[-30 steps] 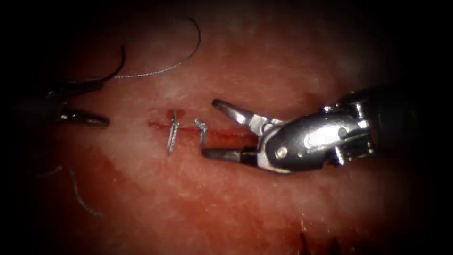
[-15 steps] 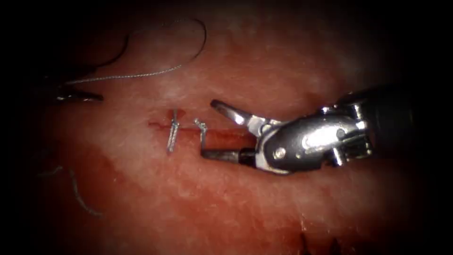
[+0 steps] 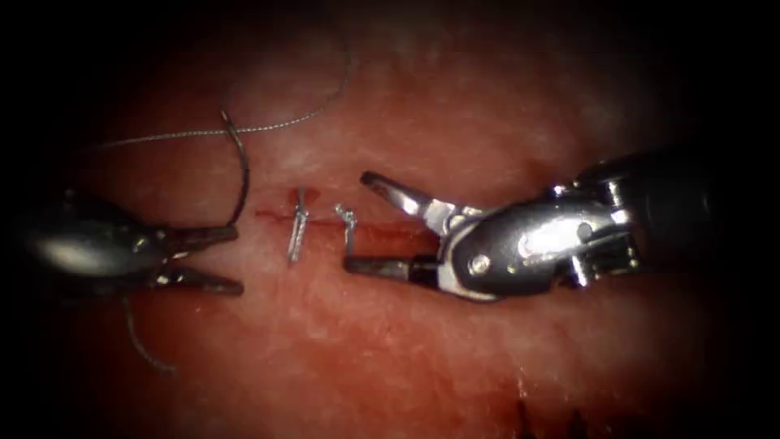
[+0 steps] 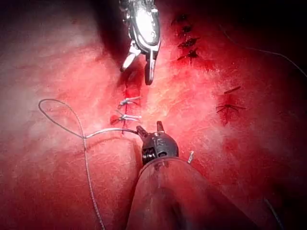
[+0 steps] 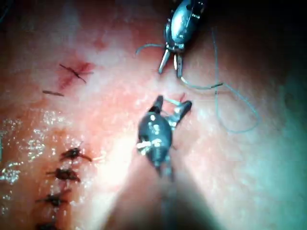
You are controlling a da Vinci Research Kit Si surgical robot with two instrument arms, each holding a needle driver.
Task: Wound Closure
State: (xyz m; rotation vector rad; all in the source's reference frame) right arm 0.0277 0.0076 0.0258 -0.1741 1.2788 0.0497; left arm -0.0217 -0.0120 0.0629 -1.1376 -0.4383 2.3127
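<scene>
Two needle drivers face each other across a short horizontal cut [image 3: 325,218] in the tissue [image 3: 390,341], seen from the endoscope. The right tool [image 3: 357,221] reaches in from the right with its jaws spread wide and holding nothing — one jaw angled up above the cut, the other lying flat just below it, its tip just beside the second of two stitches [image 3: 297,232] that cross the wound. The left tool [image 3: 237,260] sits to the left of the cut, its jaws parted; the upper jaw meets the dark curved needle [image 3: 240,175], which arcs up from the jaw tip over the tissue and is not in it, though whether the jaw actually grips it cannot be told. Pale thread [image 3: 244,128] runs across the tissue above the cut from the far left toward the upper right, and a loose cut end of thread [image 3: 138,341] lies below the left tool. In the left wrist view, the left tool [image 4: 147,128] points at the stitched cut with thread [image 4: 84,139] looping away beside it and the right tool [image 4: 139,72] beyond. In the right wrist view, the right tool [image 5: 173,106] shows its jaws spread, the left tool [image 5: 171,71] opposite.
</scene>
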